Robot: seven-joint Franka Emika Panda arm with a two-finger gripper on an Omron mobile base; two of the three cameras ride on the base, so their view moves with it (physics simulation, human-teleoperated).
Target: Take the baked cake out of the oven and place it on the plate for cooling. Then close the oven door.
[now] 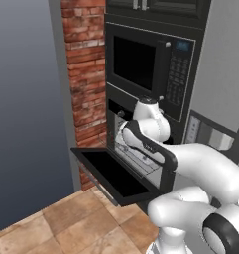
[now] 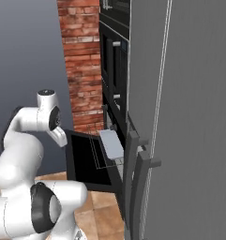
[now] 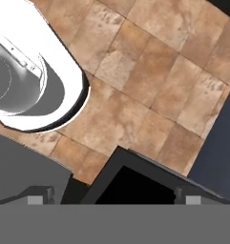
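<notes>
Tool point(image 3: 111, 196) spread wide, empty, above the lowered oven door point(image 1: 113, 173), over tiled floor point(image 3: 150, 95).

Rises from the base, bent sharply at the elbow, white forearm point(image 1: 200, 166) reaching forward and to the left. Folded tight in the right base view, wrist point(image 2: 48, 115) up at shoulder height. Points straight down, pincer point(image 3: 114, 200) with jaws spread wide, dark fingertips point(image 3: 39, 199) far apart, nothing between them.
</notes>
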